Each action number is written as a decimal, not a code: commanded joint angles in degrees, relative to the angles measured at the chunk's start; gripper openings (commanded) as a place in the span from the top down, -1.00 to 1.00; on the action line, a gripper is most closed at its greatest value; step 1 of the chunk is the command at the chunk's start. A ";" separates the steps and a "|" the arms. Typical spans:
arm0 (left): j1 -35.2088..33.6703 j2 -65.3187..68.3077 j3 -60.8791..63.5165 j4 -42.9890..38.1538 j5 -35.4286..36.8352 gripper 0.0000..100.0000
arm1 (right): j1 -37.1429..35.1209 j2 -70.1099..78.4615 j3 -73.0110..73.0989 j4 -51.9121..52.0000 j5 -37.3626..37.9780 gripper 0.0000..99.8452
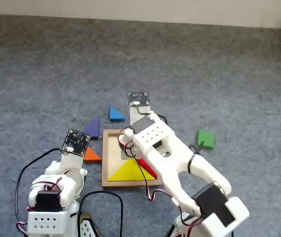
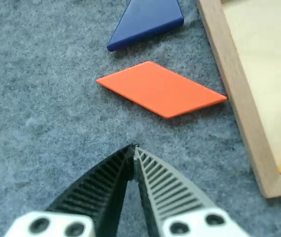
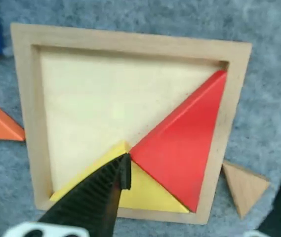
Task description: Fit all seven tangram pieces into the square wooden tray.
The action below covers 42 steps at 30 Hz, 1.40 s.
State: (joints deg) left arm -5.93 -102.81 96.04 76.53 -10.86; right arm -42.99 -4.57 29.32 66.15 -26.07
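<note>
Pointing long axis at tray, orange pc

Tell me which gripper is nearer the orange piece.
Left. The left gripper is over the carpet just short of the orange piece, outside the tray; the right gripper hangs over the tray, above the yellow triangle and the red triangle.

Tray holds red triangle and yellow triangle, apparently flat; orange parallelogram lies just outside
</note>
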 commanded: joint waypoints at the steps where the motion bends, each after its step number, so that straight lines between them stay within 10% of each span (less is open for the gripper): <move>1: 0.92 -1.10 1.10 0.26 0.44 0.99 | 0.40 -5.32 -3.65 0.22 5.45 0.43; 11: 0.92 -1.10 1.10 0.26 0.44 0.99 | 4.79 -11.74 2.86 -3.65 8.00 0.45; 18: 0.92 -1.10 1.10 0.26 0.44 0.99 | 15.16 -22.02 10.42 -7.60 21.54 0.63; 29: 0.92 -1.10 1.10 0.26 0.44 0.99 | 33.80 -27.91 16.48 -13.49 22.07 0.64; 42: 0.92 -1.10 1.10 0.26 0.44 0.99 | 38.46 -1.36 -4.18 0.66 22.07 0.36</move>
State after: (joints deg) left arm -5.93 -102.81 96.04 76.53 -10.86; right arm -5.36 -10.90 33.10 63.52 -4.18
